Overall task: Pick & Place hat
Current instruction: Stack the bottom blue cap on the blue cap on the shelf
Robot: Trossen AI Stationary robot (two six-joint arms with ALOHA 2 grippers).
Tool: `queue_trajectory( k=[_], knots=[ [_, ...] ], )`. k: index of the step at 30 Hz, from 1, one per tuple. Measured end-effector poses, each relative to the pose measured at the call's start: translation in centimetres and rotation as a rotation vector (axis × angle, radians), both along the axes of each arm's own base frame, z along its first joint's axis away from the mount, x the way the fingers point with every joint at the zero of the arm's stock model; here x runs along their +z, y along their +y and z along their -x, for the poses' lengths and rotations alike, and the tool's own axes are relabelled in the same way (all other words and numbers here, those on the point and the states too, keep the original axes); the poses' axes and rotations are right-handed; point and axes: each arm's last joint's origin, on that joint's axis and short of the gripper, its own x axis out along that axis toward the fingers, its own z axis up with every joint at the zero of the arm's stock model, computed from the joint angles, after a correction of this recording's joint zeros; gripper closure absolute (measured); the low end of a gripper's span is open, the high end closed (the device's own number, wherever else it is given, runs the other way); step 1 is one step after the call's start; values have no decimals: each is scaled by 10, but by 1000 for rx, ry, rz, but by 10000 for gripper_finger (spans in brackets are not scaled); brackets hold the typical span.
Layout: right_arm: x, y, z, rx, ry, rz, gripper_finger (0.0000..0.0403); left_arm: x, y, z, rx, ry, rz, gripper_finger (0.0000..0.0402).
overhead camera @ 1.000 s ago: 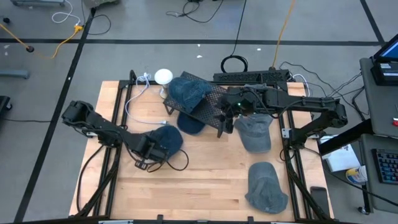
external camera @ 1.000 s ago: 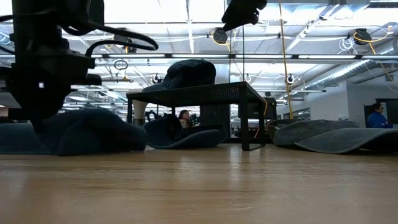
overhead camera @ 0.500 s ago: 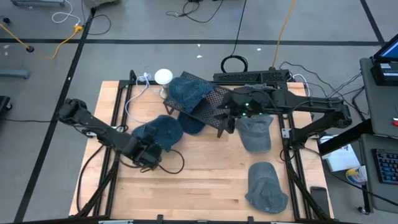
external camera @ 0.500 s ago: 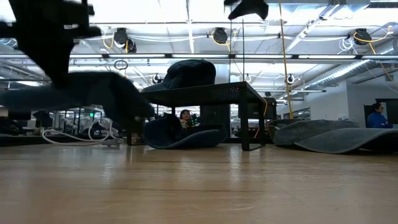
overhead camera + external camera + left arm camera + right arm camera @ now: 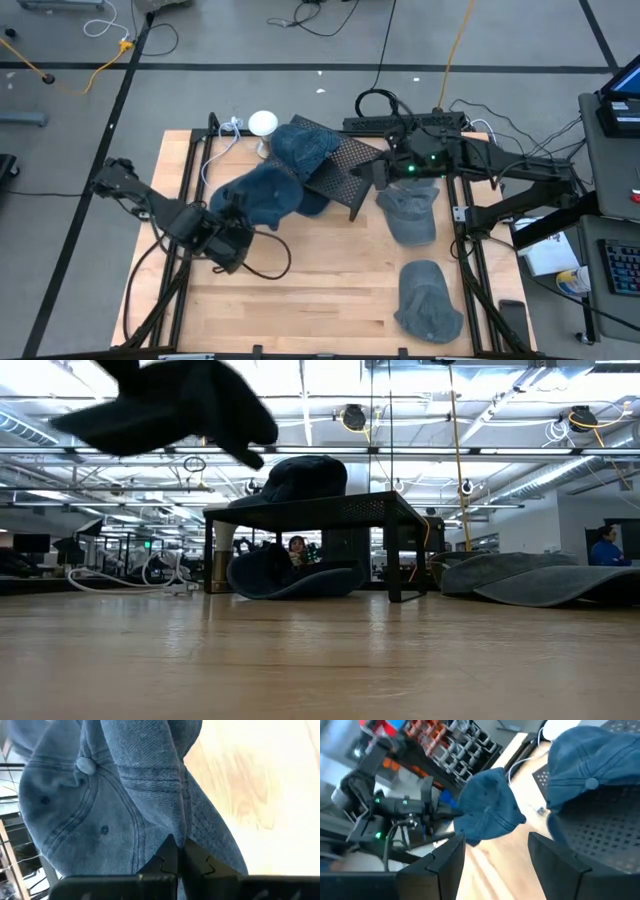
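Observation:
My left gripper (image 5: 176, 859) is shut on a blue denim hat (image 5: 263, 192), which hangs high above the table in the low view (image 5: 170, 405). A black mesh rack (image 5: 340, 168) stands at the table's far middle. A second blue hat (image 5: 303, 146) lies on top of it, and a darker hat (image 5: 290, 575) lies on the table under it. My right gripper (image 5: 495, 865) is open and hovers over the rack's right end (image 5: 372, 172), touching nothing. The right wrist view shows the held hat (image 5: 490, 807) beyond it. My left gripper pinches a raised fold of the hat's crown cloth (image 5: 179, 827) between its two fingertips (image 5: 167, 855), a few panels away from the top button (image 5: 86, 766). The hat is lifted clear of the table and spreads out beyond the fingers, toward the rack.
Two grey hats lie on the table's right side, one beside the rack (image 5: 410, 213) and one near the front edge (image 5: 428, 300). A white round object (image 5: 262, 122) and a cable (image 5: 215, 160) sit at the far left. Bare wood (image 5: 330, 270) fills the near middle.
My left gripper has risen, carrying the blue hat from the table top to well above it, and has shifted toward the far edge and the rack. My right arm has drawn back toward the table's right and far side.

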Motion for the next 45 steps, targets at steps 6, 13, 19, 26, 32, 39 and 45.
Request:
queue_trajectory(
  k=[6, 13, 19, 26, 32, 39, 45],
  knots=[
    [10, 2, 8, 17, -79, -76, 193, 41, 0, 0, -42, -116, 58, 401],
    [19, 2, 12, 31, -145, -52, 193, 84, 1, 4, -116, -225, 213, 401],
    [18, 1, 12, 6, -147, -124, 193, 103, 4, -1, -144, -268, 214, 401],
    [22, 1, 11, 9, -189, -202, 193, 101, 11, -25, -186, -206, 135, 401],
    [17, 2, 4, 6, -173, -290, 193, 101, 18, -47, -220, -171, 20, 401],
    [7, 2, -18, 2, -166, -335, 193, 100, 24, -68, -231, -163, -118, 401],
    [-3, 1, -35, -6, -141, -343, 193, 101, 23, -75, -263, -198, -148, 401]
  ],
)
